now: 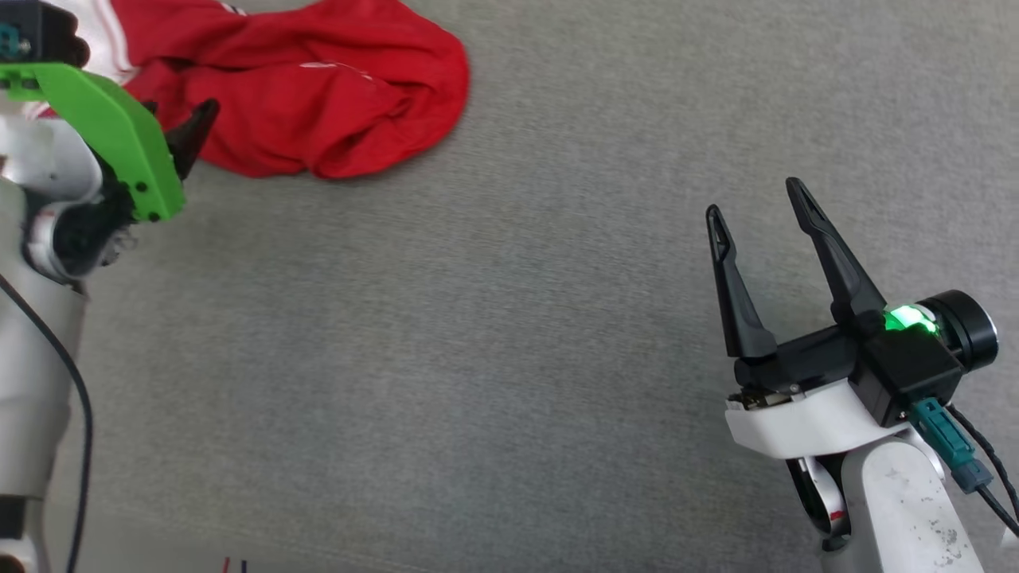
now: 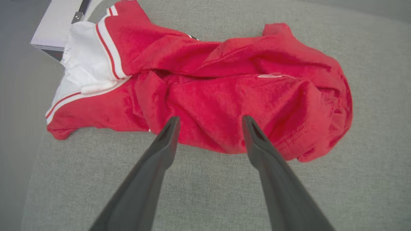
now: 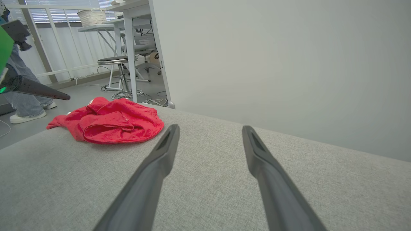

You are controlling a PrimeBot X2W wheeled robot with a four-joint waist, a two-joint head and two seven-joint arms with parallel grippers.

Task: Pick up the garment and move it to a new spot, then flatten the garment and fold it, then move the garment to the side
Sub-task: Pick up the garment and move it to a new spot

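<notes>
Entry, reading left to right. Left hand (image 2: 210,120): is hanging over the far left corner of the bench, its two dark fingers spread wide and pinching nothing. The tips are pointing down at the near hem of the garment, and whether they are touching cloth cannot be told. A green cover (image 1: 111,127) is sitting over that wrist. Garment (image 1: 318,79): a red shirt, is lying crumpled in a heap close to the far left corner of the grey fabric-topped bench (image 1: 493,358), with its folds bunching over one another. Its white sleeve (image 2: 83,61), edged in red-and-white striped trim, is reaching the bench's left edge. Right hand (image 1: 754,199): is waiting over the near right part of the bench, well apart from the garment, with fingers spread wide, pinching nothing and pointing across bare fabric. Progress, as judged: the task is sitting at its very beginning. The left hand is lining up for the pick-up, but no grip is being made and the garment is lying wholly on the bench. Everything is remaining to be done: lifting the heap and carrying it to a new spot, probably toward the open middle of the bench, then spreading it flat, folding it, and setting it aside.
</notes>
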